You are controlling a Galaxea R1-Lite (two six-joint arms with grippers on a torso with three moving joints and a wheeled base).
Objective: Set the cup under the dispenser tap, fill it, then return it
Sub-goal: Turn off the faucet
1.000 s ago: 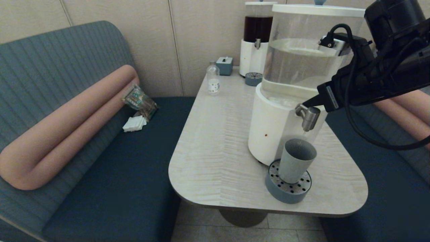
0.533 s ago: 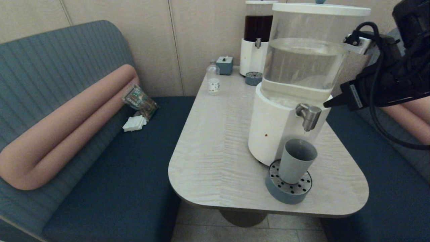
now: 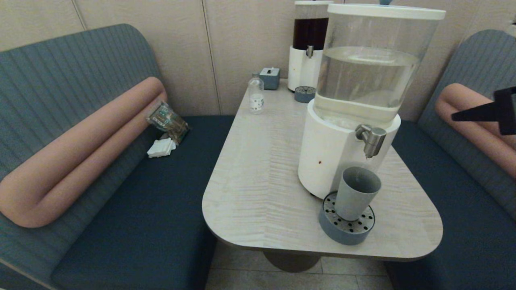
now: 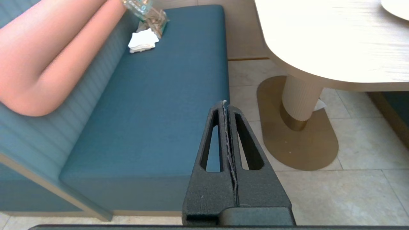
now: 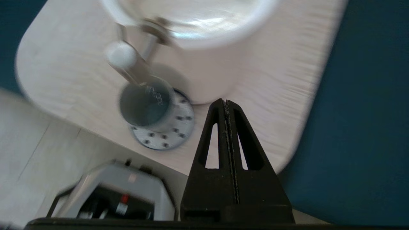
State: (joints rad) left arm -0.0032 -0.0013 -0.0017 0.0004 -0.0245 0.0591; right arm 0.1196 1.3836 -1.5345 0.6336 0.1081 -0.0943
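Cup: the cup (image 3: pixel 356 192) is standing upright on the perforated drip tray (image 3: pixel 346 227) at the near right of the tabletop (image 3: pixel 258 169), directly beneath the dispenser tap (image 3: pixel 371 139), with nothing gripping it; liquid is showing inside it in the right wrist view (image 5: pixel 145 105)
Tap: the dispenser tap is jutting from the white base of the clear-tank dispenser (image 3: pixel 363 80), nozzle pointing down above the cup's mouth
Right gripper: the right gripper (image 3: pixel 457 117) is hanging at the right edge of the scene, over the right bench, well apart from tap and cup; its fingers are pressing together, holding nothing (image 5: pixel 227 105)
Left gripper: the left gripper (image 4: pixel 225 105) is sitting off the tabletop, above the near end of the blue bench seat (image 4: pixel 153 105), fingers closed together and empty
Far end: a small clear bottle (image 3: pixel 255 94) and a dark-liquid dispenser (image 3: pixel 308 44) are standing at the far side of the tabletop
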